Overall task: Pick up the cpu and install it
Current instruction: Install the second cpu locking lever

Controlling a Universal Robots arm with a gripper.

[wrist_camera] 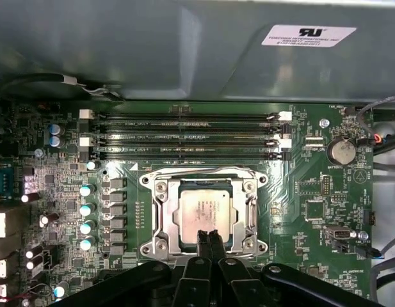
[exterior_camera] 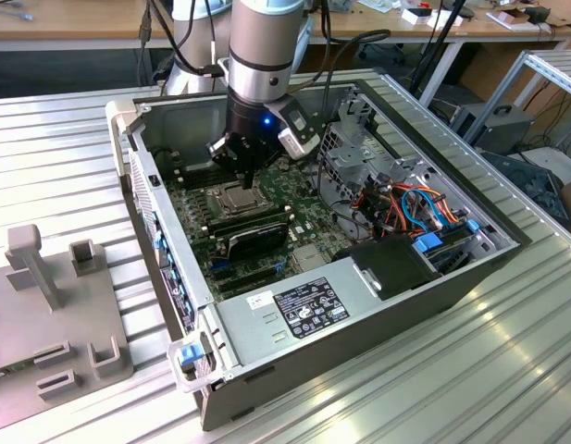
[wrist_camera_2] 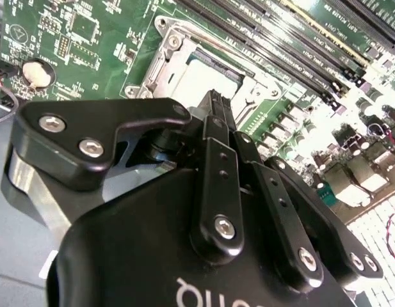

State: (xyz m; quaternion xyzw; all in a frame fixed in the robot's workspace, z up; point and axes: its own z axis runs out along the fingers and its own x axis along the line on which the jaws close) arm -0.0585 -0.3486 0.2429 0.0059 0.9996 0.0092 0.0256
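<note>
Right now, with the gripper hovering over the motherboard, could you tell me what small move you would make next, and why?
Probably a short straight lift. In the first wrist view the cpu already lies flat inside the socket frame, and the gripper is shut with nothing between its fingertips, at the chip's near edge. The exterior view shows the gripper just above the socket, so rising would clear it.

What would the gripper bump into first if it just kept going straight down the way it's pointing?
Most likely the cpu, lying in its socket on the motherboard. The gripper has its fingers together and points at the chip's near edge; the remaining gap is unclear.
</note>
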